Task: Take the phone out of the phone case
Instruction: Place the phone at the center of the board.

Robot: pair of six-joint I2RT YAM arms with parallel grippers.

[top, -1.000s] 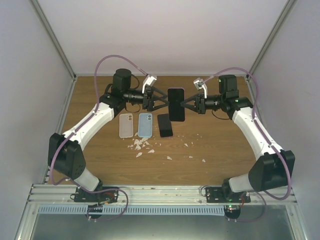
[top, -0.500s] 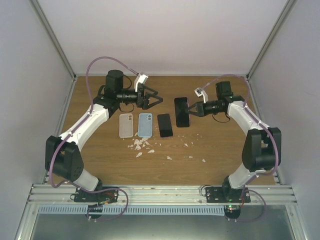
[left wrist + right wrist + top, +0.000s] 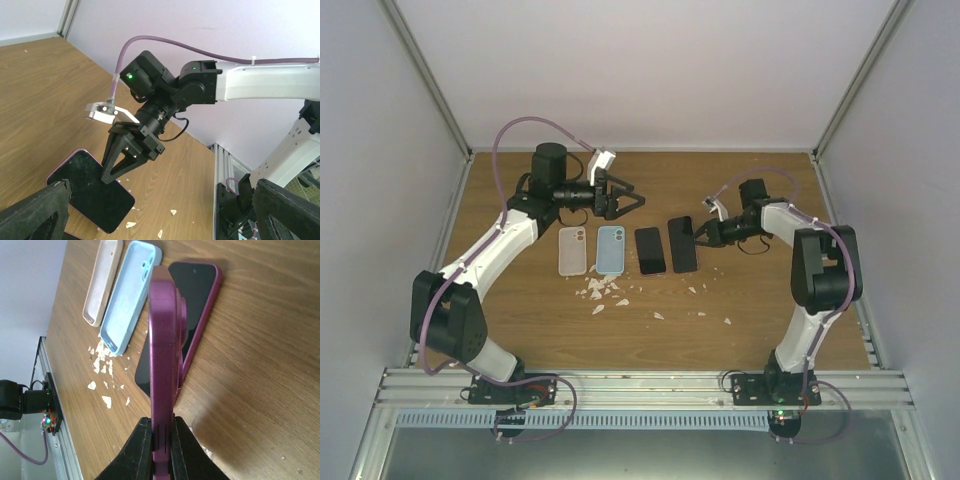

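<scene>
A black phone in a magenta case is gripped at one edge by my right gripper, low over the table beside a second dark phone. In the right wrist view the case runs edge-on between the shut fingers, with the second phone flat behind it. I cannot tell whether the held phone touches the wood. My left gripper hangs open and empty, up and to the left. In its wrist view it faces the right gripper and the phone.
A light blue empty case and a pale beige empty case lie left of the phones; both show in the right wrist view. White crumbs are scattered in front. Frame rails run along the table's near edge.
My left gripper opened a little wider and drew back slightly to the left. My right gripper carried the phone down and nearer, beside the second phone.
</scene>
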